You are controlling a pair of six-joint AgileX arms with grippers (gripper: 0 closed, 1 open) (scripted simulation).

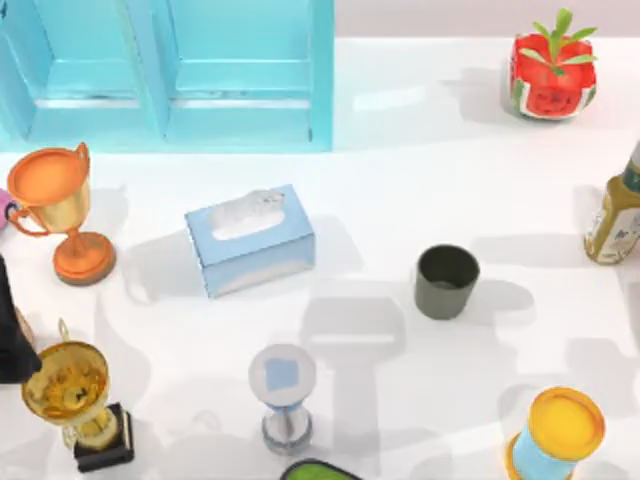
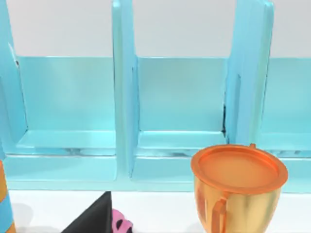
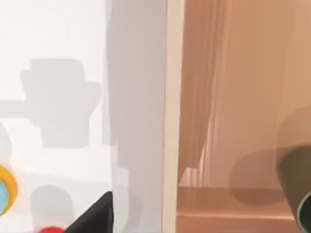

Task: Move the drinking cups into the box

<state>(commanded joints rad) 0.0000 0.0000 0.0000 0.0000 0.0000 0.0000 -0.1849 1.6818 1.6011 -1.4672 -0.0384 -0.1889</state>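
Note:
One dark grey-green drinking cup (image 1: pixel 446 281) stands upright on the white table, right of centre. The light blue box (image 1: pixel 170 80) with open compartments sits at the table's far left; the left wrist view faces its compartments (image 2: pixel 180 97) closely. Part of my left arm (image 1: pixel 10 340) shows black at the table's left edge, and one black fingertip (image 2: pixel 95 218) appears in its wrist view. A black fingertip (image 3: pixel 95 216) of my right gripper hangs by the table's edge. A dark grey-green rounded shape (image 3: pixel 297 187) lies cut off beyond that edge; I cannot tell what it is.
Left: orange trophy (image 1: pixel 60 205), gold trophy (image 1: pixel 75 400). Middle: blue tissue box (image 1: pixel 250 240), hourglass (image 1: pixel 283 395). A dark green-rimmed thing (image 1: pixel 320 470) sits at the near edge. Right: yellow-lidded blue can (image 1: pixel 556 435), bottle (image 1: pixel 618 215), watermelon planter (image 1: pixel 550 70).

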